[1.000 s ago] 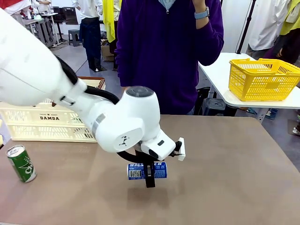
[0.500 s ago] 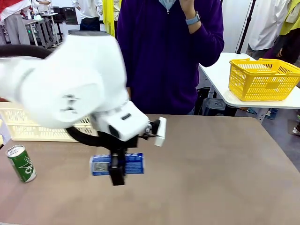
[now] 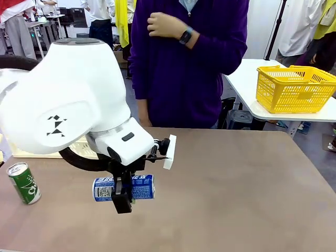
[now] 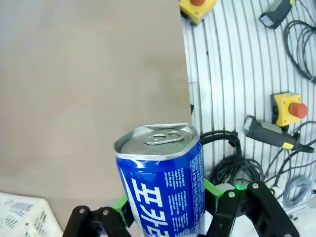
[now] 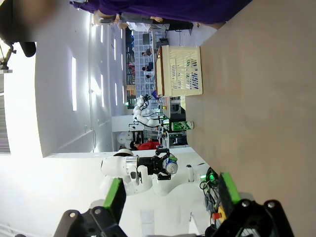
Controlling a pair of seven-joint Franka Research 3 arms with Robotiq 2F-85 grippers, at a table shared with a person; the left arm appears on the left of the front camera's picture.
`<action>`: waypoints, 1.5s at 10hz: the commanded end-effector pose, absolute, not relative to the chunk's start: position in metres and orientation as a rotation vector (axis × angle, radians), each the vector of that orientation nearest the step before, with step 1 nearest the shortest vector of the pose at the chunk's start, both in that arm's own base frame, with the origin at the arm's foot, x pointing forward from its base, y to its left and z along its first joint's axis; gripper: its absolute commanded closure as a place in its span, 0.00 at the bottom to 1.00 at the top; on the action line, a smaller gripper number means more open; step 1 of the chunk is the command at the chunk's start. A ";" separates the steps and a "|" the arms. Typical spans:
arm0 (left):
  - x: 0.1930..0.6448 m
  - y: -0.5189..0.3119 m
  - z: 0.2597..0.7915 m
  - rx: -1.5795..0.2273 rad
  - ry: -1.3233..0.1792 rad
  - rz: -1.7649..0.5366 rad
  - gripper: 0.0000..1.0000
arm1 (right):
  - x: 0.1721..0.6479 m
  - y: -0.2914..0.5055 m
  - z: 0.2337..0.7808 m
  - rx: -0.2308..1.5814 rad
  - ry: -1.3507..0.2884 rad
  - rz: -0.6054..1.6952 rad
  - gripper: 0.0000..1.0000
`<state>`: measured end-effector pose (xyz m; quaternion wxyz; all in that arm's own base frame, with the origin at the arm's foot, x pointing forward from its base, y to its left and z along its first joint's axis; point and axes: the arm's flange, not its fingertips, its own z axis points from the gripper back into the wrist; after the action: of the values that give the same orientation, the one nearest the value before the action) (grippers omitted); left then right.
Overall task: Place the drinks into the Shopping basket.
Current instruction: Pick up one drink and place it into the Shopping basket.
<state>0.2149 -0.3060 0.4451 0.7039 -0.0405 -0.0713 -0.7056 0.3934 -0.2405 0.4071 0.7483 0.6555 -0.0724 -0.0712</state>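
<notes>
The Shopping basket [image 3: 79,149] sits at the far left of the desk [image 3: 252,184], mostly behind the left arm, and its inside cannot be seen. The left gripper [image 3: 123,191] is clenched on the blue can [image 3: 139,187], held sideways above the desk. The green can [image 3: 23,182] stands near the left edge. The right gripper [image 5: 170,197] is released, grasping nothing. Open desk stretches rightward to its edge.

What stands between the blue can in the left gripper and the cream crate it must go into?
Nothing visible does. The left gripper holds the blue can above the table; the green can stands before the crate, lower, off that path.
</notes>
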 end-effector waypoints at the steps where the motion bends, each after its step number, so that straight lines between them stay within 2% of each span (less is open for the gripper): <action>1: 0.222 -0.290 0.468 -0.112 -0.160 -1.428 1.00 | 0.393 -0.241 0.413 1.430 -0.136 -0.164 0.00; 2: 0.262 -0.270 0.502 -0.124 -0.163 -1.295 1.00 | 0.393 -0.241 0.413 1.430 -0.136 -0.164 0.00; 3: 0.306 -0.248 0.533 -0.161 -0.213 -1.062 1.00 | 0.393 -0.241 0.413 1.430 -0.136 -0.164 0.00; 4: 0.348 -0.225 0.562 -0.266 -0.263 -0.990 1.00 | 0.393 -0.241 0.413 1.430 -0.136 -0.164 0.00; 5: 0.392 -0.198 0.578 -0.308 -0.324 -0.792 1.00 | 0.393 -0.241 0.413 1.430 -0.136 -0.164 0.00; 6: 0.438 -0.161 0.584 -0.318 -0.352 -0.602 1.00 | 0.393 -0.241 0.413 1.430 -0.136 -0.164 0.00; 8: 0.493 -0.092 0.573 -0.291 -0.332 -0.280 1.00 | 0.393 -0.241 0.413 1.430 -0.136 -0.164 0.00; 11: 0.495 -0.015 0.550 -0.260 -0.303 0.034 1.00 | 0.393 -0.241 0.413 1.430 -0.136 -0.164 0.00; 12: 0.482 0.003 0.553 -0.420 -0.259 0.106 1.00 | 0.393 -0.241 0.413 1.430 -0.136 -0.164 0.00; 13: 0.516 -0.012 0.539 -0.252 -0.286 -0.050 1.00 | 0.393 -0.241 0.413 1.430 -0.136 -0.164 0.00; 15: 0.516 -0.012 0.539 -0.252 -0.286 -0.050 1.00 | 0.393 -0.241 0.413 1.430 -0.136 -0.164 0.00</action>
<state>0.5103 -0.0104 0.5350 0.9818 -0.1376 -0.1309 -0.0073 0.3933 -0.2406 0.4072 0.7483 0.6555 -0.0725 -0.0713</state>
